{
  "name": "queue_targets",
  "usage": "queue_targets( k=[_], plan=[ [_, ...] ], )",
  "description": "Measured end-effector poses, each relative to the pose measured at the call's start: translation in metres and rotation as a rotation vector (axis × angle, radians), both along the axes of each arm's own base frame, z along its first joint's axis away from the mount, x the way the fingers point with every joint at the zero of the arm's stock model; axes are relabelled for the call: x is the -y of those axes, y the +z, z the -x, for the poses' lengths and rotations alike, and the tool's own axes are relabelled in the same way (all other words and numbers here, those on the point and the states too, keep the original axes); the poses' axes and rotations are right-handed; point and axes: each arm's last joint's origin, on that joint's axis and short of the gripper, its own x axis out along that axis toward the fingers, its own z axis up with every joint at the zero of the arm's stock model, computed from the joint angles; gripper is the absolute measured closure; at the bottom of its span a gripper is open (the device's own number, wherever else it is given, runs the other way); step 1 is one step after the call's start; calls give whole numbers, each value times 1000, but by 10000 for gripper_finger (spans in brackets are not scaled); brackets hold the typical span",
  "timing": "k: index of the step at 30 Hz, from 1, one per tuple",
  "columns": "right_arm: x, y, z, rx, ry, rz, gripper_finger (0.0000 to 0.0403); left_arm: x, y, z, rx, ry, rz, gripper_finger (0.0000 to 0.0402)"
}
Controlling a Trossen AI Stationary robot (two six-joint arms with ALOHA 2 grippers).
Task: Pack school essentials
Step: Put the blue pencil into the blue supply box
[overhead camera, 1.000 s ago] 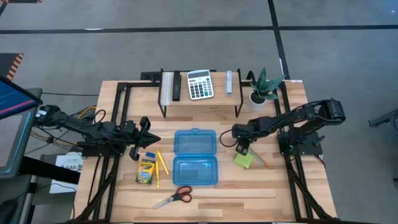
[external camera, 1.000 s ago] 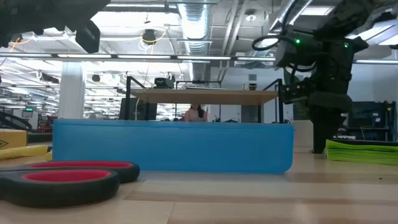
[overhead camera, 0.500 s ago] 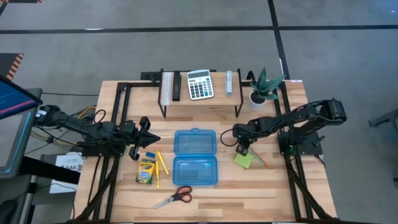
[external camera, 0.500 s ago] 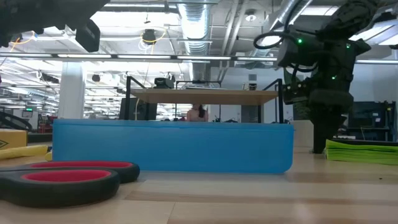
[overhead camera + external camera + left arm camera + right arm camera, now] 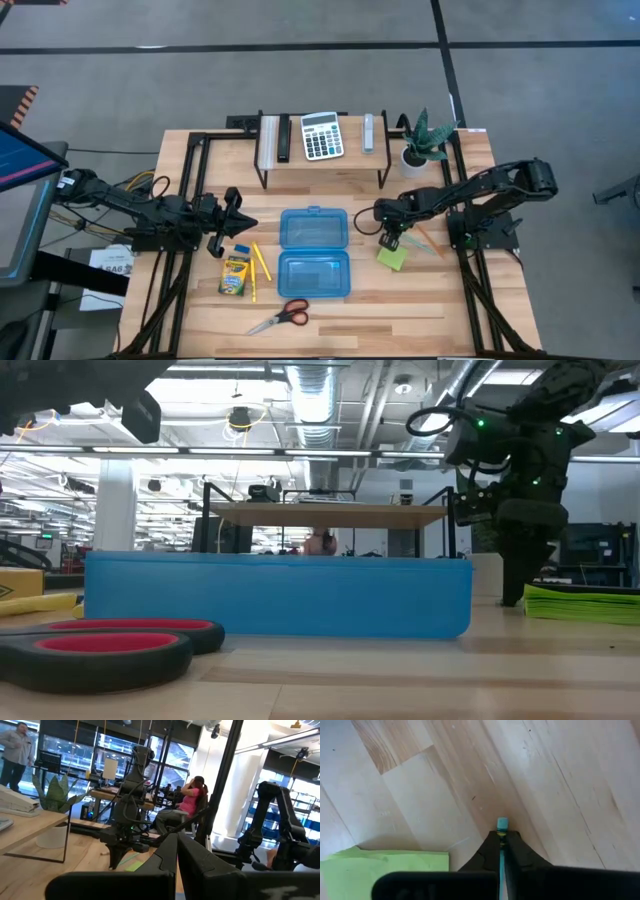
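- A pale wooden table point(image 5: 330, 305) stands on a grey floor, with a small raised shelf at its far edge holding a white-grey calculator point(image 5: 321, 135), and a potted green plant point(image 5: 424, 138) beside it
- An open blue plastic pencil case point(image 5: 314, 253) lies at the table's middle; to its left are a yellow-green crayon box point(image 5: 235, 275), thin yellow pencils point(image 5: 260, 264) and a tiny blue eraser point(image 5: 241, 250), with red-handled scissors point(image 5: 281, 317) in front of the case
- The right gripper point(image 5: 391, 240) is down at the table just right of the case, beside the lime-green sticky-note pad point(image 5: 391, 258); its fingers are pinched together on a thin teal pencil point(image 5: 428, 240), which pokes out between the fingertips in the right wrist view
- In the high view the pencil's long axis runs aslant from the gripper toward the table's right side, lying low over the wood
- The left gripper point(image 5: 238, 224) waits left of the case, fingers together and holding nothing
- The step in hand looks like the pick-up of this pencil; the next move calls for lifting it, carrying it left over the case and turning it in line with the tray's length so it drops in flat
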Motion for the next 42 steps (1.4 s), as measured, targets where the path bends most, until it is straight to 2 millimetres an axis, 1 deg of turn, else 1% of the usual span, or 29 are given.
queue_targets(
  k=[11,17,20,22,27,30,33,36,40,42],
  plan=[
    [-10,32,-15,77,49,9,402,0,0,0,3,0,1,401],
    [-17,42,-20,90,86,11,401,0,0,0,0,-1,1,401],
    [-20,46,-19,65,115,14,387,0,0,0,0,-1,1,401],
    [-24,45,-18,49,131,14,369,0,0,0,0,-3,1,401],
    [-33,42,-4,-77,140,8,323,1,0,0,1,-24,-2,401],
    [-44,42,0,-103,158,5,301,1,0,0,0,-27,-1,401],
    [-54,44,9,-107,173,0,284,1,0,0,0,-27,0,401],
    [-61,45,23,-83,152,4,272,1,0,0,0,-27,0,401],
    [-65,47,50,-20,99,-17,266,1,0,0,-2,-27,0,401],
    [-65,43,65,4,71,-38,266,1,0,0,-2,-27,-1,401]
  ],
)
